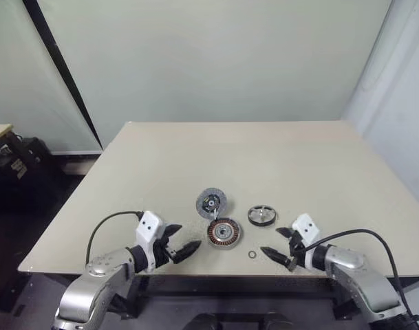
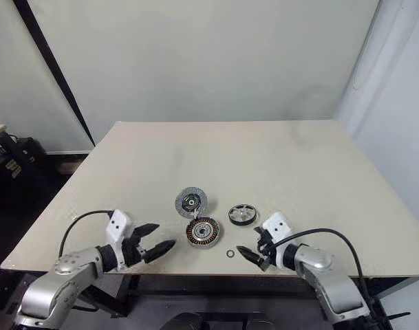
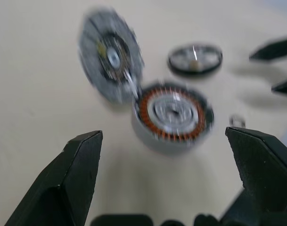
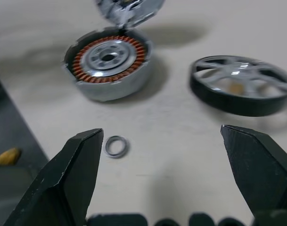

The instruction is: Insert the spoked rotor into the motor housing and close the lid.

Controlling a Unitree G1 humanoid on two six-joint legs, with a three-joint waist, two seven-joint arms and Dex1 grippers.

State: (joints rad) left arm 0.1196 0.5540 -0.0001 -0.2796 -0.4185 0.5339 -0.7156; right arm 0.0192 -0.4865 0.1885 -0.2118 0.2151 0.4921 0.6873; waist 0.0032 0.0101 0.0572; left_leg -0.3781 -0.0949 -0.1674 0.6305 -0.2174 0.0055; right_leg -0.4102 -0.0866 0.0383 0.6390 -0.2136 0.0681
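The motor housing [image 1: 223, 232], a round cup ringed with copper windings, sits near the table's front edge. Its lid [image 1: 211, 203], a speckled grey disc with a dark hub, lies just behind it, touching its rim. The spoked rotor [image 1: 262, 215] rests to the right of both, flat on the table. My left gripper [image 1: 182, 243] is open at the front edge, left of the housing and pointing toward it. Open too, my right gripper [image 1: 276, 243] hovers right of the housing and in front of the rotor. Neither holds anything.
A tiny loose ring [image 1: 252, 254] lies on the beige table [image 1: 230, 158] between the housing and my right gripper. The table's front edge runs just under both grippers. A dark cluttered area [image 1: 16, 161] stands beyond the table's left side.
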